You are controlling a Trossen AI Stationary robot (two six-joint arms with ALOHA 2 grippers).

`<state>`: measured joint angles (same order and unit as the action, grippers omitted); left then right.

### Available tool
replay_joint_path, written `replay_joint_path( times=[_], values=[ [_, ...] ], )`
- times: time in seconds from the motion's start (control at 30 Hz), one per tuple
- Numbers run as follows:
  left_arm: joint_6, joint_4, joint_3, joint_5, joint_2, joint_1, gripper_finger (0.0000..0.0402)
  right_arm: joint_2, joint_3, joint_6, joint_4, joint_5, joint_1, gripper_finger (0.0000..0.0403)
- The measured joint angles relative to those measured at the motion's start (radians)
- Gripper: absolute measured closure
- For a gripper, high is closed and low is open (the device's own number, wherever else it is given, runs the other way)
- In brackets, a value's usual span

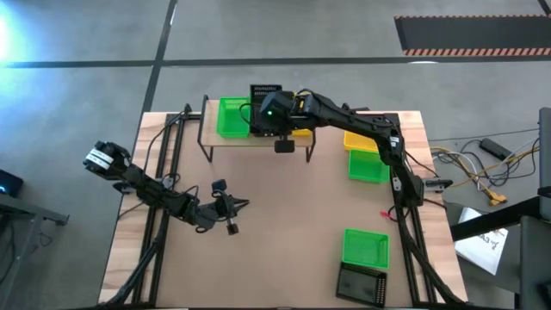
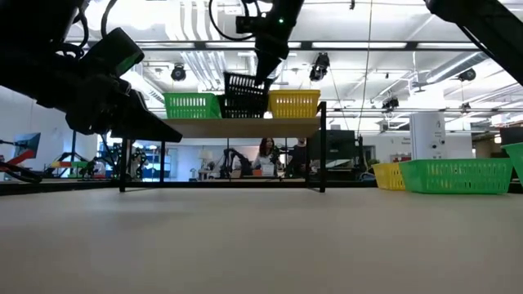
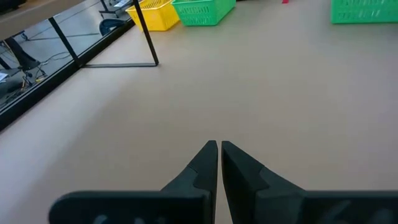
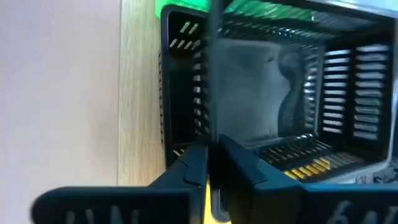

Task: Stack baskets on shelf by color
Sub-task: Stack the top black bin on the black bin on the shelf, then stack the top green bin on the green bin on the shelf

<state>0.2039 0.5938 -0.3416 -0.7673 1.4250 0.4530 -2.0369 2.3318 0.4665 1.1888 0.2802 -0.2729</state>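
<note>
The light-wood shelf [image 1: 258, 140] stands at the table's far edge. On it are a green basket [image 1: 231, 118], a black perforated basket [image 1: 263, 102] and a yellow basket [image 2: 294, 104], the yellow one mostly under my right arm in the high view. My right gripper [image 4: 211, 158] reaches over the shelf and is shut on a second black basket [image 2: 243, 96], which is tilted between the green and yellow ones. My left gripper [image 3: 219, 148] is shut and hangs above the table's left half [image 1: 231, 209], touching nothing. My right gripper pinches the second black basket's front wall [image 4: 214, 93] near the yellow basket, one finger inside and one outside. The fingers come from above, pointing down. The basket is tilted, its side toward the green basket higher, its lower part down at the other black basket, which stands on the shelf board [image 2: 245, 126].
A yellow basket [image 1: 362, 140] and a green basket [image 1: 368, 165] lie on the table's right side. Another green basket [image 1: 365, 247] and a black one [image 1: 362, 282] sit by the near right corner. Bare tabletop spreads across the middle. People show in the room behind the shelf.
</note>
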Motion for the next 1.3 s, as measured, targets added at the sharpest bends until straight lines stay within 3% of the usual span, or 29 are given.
replay_joint_path(
  times=[0.3,0.5,0.73,0.93,1.07,1.3],
  values=[
    [0.0,0.002,0.0,0.0,0.0,0.0,0.0396,0.003,0.005,-0.016,0.011,-0.013,0.002,0.0281],
    [-0.001,0.006,0.0,0.0,0.0,0.0,0.0396,0.031,0.01,-0.034,0.011,-0.056,0.002,0.0263],
    [-0.002,0.012,0.0,0.0,0.0,0.0,0.0396,0.089,-0.002,-0.134,-0.021,-0.165,-0.006,0.0284],
    [-0.034,0.054,-0.001,0.0,0.0,-0.001,0.0396,0.083,-0.136,-0.232,-0.239,-0.153,-0.017,0.0322],
    [-0.027,0.054,-0.002,0.003,0.0,0.0,0.0396,0.083,-0.206,-0.24,-0.262,-0.15,-0.015,0.0356],
    [-0.027,0.058,-0.006,0.006,0.0,0.0,0.0396,0.133,-0.208,-0.261,-0.313,-0.149,-0.01,0.0392]
  ],
)
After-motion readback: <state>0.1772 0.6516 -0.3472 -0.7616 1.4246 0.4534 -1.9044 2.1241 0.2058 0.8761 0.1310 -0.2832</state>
